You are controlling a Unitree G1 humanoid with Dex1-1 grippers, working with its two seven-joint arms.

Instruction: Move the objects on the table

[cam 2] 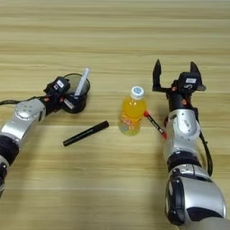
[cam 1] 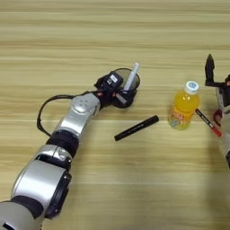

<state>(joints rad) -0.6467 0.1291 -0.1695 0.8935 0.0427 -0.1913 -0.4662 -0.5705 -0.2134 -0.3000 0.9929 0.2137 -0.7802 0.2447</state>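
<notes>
While the left tool is clamped on the rim of a round black cup with a white stick inside, the right tool stands with fingers apart behind the orange juice bottle. On the light wooden table, the thick black marker lies left of the bottle and the thin red-capped pen just right.

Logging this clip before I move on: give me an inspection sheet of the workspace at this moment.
Surface: wooden table, plank grain.
Job's things: black marker lying flat; red-capped pen lying right of the bottle.
Clutter: orange drink bottle upright; dark cup with a white stick in it.
Grippers: left gripper at the cup; right gripper open, empty, beyond the pen.
Cables: black cable looping beside the left arm.
Surroundings: nothing seen.
</notes>
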